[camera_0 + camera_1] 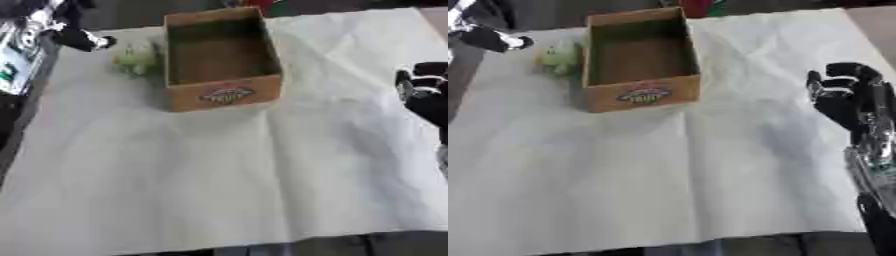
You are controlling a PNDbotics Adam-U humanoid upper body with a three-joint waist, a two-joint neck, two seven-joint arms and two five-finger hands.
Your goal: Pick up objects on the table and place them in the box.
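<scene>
An open cardboard box (223, 95) with a coloured logo on its near wall stands at the far middle of the table; only its brown floor shows inside. A small pale green object (134, 58) lies against the box's left side. My left hand (496, 39), black with a light tip, comes in from the upper left corner and hangs just left of the green object, apart from it. My right hand (846, 97) is at the right edge, well right of the box, with relaxed fingers pointing left and nothing in it.
A creased white sheet (219, 175) covers the table. Its near edge runs along the bottom and its left edge borders a dark strip. Something red and green (702, 6) sits beyond the box at the far edge. A light panel (13, 65) shows at the far left.
</scene>
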